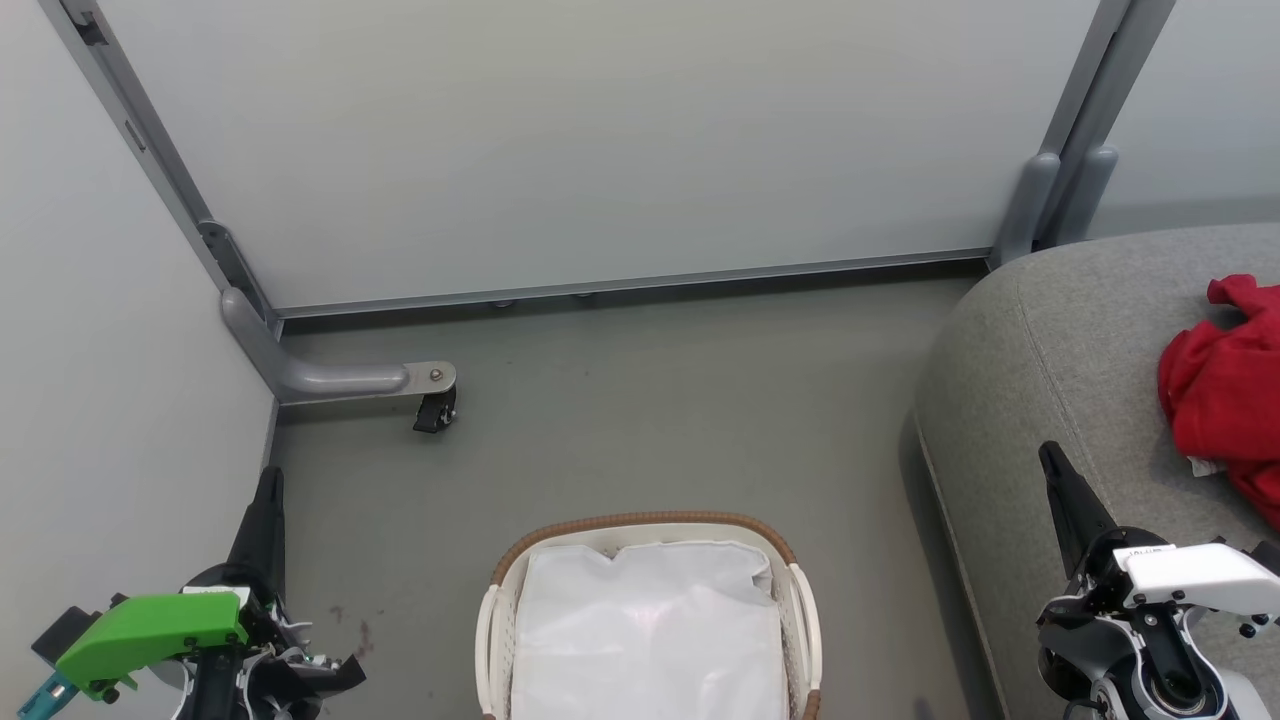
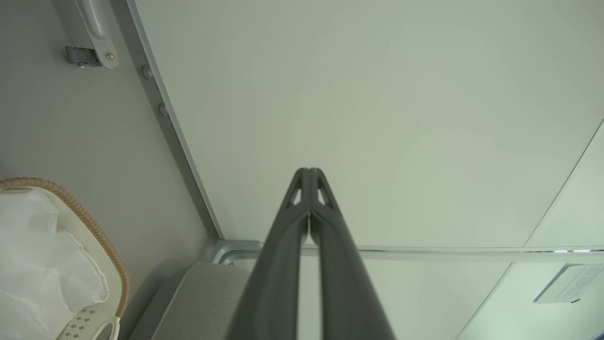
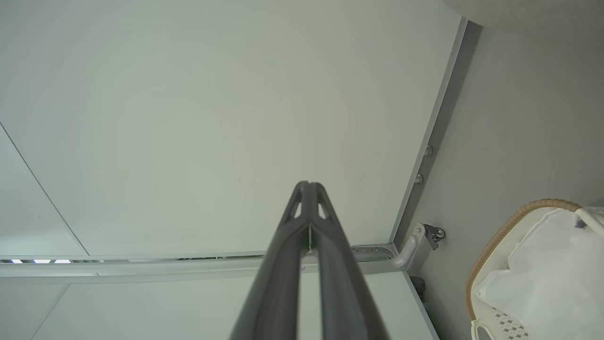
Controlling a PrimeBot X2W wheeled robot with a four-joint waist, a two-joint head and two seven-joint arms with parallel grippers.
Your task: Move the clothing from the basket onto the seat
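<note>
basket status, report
Shut and empty: left gripper, right gripper. On sofa: red clothing. In basket: white liner, no red. Nothing blocking.

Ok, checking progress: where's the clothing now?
In the head view, the clothing lies on the seat at the right edge, right of the basket.

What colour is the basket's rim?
The rim is brown and woven, on a white basket. The head view shows it best.
</note>
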